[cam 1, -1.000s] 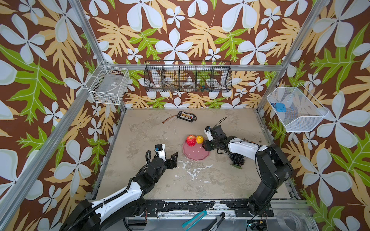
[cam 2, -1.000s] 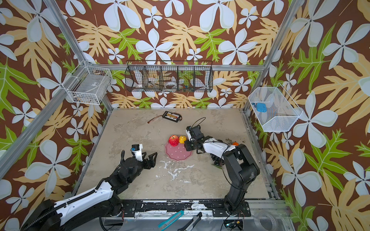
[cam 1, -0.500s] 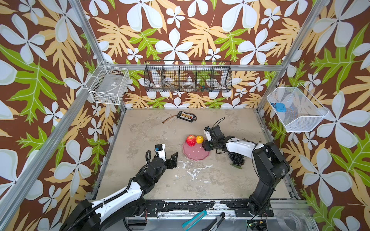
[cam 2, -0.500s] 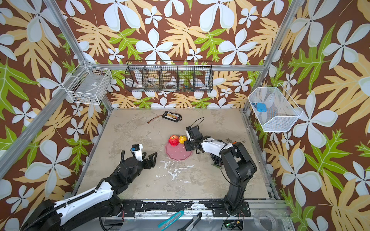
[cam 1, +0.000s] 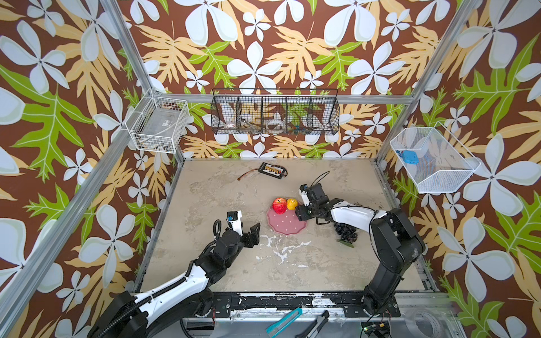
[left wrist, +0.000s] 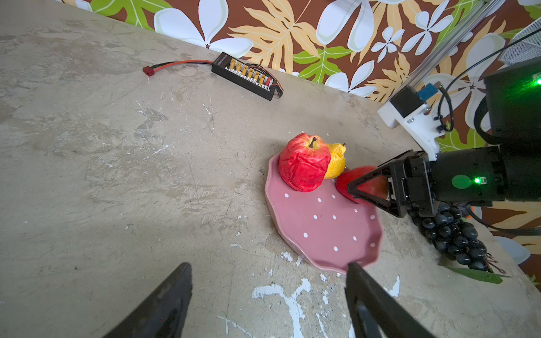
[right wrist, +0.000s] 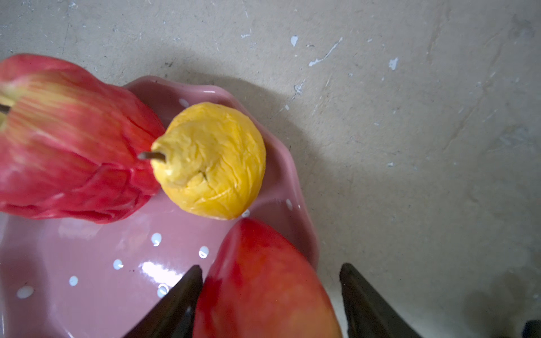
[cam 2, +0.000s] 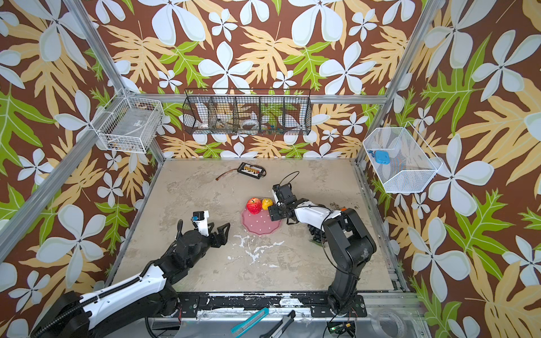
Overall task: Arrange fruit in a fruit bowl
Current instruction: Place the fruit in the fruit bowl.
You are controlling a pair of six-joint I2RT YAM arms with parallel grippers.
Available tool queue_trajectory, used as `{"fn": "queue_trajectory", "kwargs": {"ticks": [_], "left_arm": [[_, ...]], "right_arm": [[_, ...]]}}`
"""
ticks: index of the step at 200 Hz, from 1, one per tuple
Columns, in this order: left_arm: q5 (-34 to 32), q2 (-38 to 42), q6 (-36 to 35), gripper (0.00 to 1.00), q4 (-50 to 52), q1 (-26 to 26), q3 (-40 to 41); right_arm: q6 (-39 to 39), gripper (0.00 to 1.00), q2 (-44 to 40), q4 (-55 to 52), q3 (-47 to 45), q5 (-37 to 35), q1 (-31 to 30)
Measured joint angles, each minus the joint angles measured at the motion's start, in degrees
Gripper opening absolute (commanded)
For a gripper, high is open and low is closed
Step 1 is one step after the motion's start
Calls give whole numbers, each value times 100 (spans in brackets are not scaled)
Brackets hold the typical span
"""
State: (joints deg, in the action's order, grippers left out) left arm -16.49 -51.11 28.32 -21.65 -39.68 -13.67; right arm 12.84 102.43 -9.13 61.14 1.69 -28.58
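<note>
Both spread apart: left jaws empty, right jaws loosely straddling red fruit (right wrist: 263, 281).

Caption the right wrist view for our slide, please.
Open right gripper straddles a red fruit at the dish rim, beside pear and apple.

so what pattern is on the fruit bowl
The fruit bowl is pink with white polka dots; the left wrist view shows it best.

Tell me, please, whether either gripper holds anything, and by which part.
Nothing is gripped: the right gripper stands open around a red fruit on the fruit bowl; left gripper empty.
</note>
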Motion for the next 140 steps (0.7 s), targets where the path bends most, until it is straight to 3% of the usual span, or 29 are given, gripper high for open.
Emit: {"fn": "queue_trajectory", "kwargs": {"ticks": [140], "left_arm": [[-17, -28, -13, 83, 0, 0, -20]], "right_arm": [[2, 88, -173, -15, -37, 151, 4]]}}
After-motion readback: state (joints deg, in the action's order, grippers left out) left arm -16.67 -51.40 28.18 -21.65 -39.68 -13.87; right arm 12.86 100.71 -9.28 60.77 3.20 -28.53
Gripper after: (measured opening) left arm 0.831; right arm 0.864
